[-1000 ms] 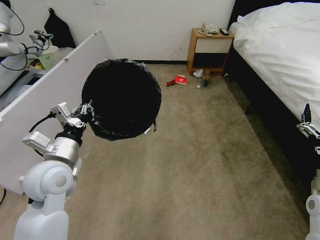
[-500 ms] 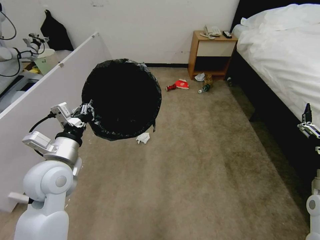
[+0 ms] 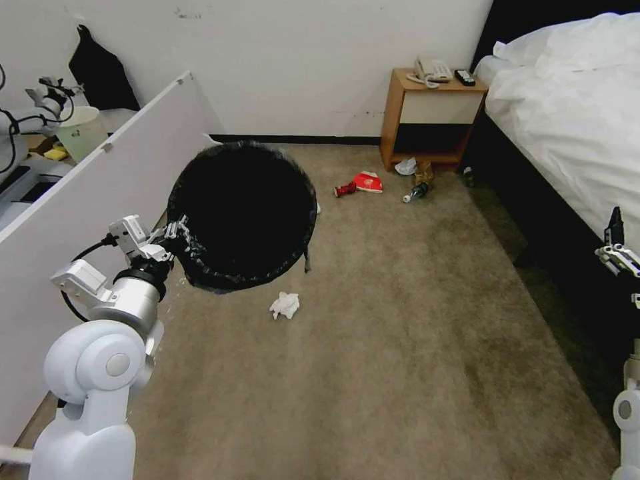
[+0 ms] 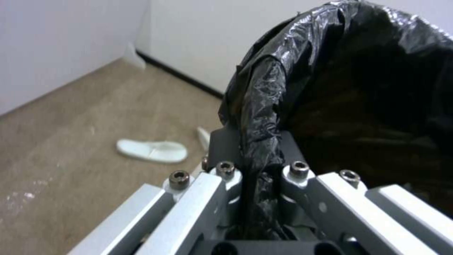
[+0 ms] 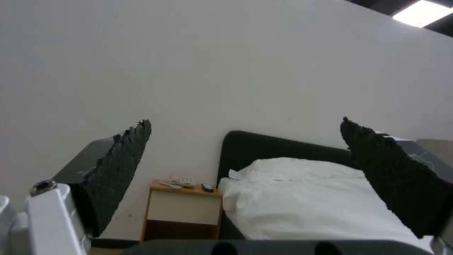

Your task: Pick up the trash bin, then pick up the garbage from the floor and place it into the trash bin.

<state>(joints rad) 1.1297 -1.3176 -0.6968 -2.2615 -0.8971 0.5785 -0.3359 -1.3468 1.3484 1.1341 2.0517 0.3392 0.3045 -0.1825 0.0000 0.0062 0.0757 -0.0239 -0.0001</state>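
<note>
One black-lined trash bin [image 3: 243,217] in left hand [image 3: 175,233].

The left arm reaches forward and up from its white shoulder, wrist bent, its left pincer [image 3: 179,233] clamped onto the black-bagged rim of the trash bin [image 3: 243,213], holding it aloft. The right arm hangs at the side, its right pincer [image 5: 245,166] spread wide, pointing upward.

Open carpet [image 3: 400,347] lies all around the crumpled tissue [image 3: 285,305], free from above. The held trash bin [image 3: 243,215] hangs just behind it (perhaps overhanging). A white partition [image 3: 100,193] walls the left, the bed [image 3: 573,140] the right; the nightstand [image 3: 433,113] crowds the far litter.
</note>
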